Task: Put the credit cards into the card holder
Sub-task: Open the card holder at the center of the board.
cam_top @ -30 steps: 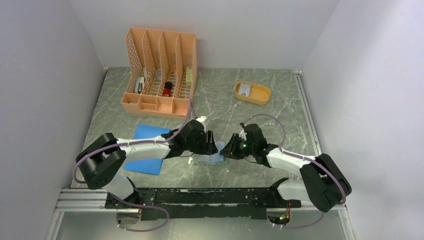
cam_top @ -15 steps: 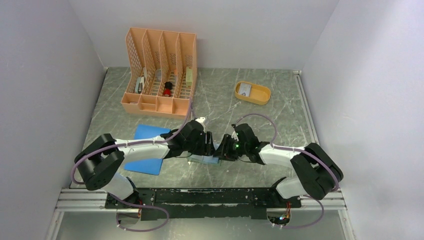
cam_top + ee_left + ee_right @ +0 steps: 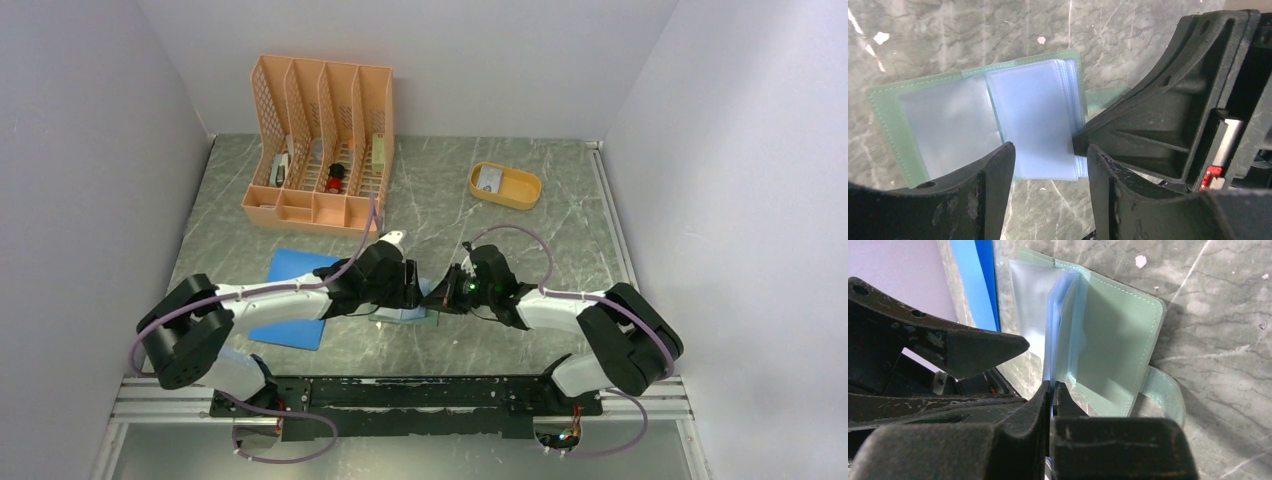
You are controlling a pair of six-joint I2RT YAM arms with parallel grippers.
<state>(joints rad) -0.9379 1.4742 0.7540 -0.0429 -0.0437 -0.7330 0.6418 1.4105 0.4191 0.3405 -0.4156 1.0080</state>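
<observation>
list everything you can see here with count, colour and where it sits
card holder: one, sage green with pale blue clear pockets, lying open at the table's near middle
credit card: one seen, pale, in the tray
tray: one, mustard yellow, far right
file organiser: one, peach, far left, small items in its slots
pad: one, blue, flat, left of the card holder, partly under the left arm
table: one, grey marbled
left pincer: one, black, open over the card holder
right pincer: one, black, shut on a clear pocket of the card holder
</observation>
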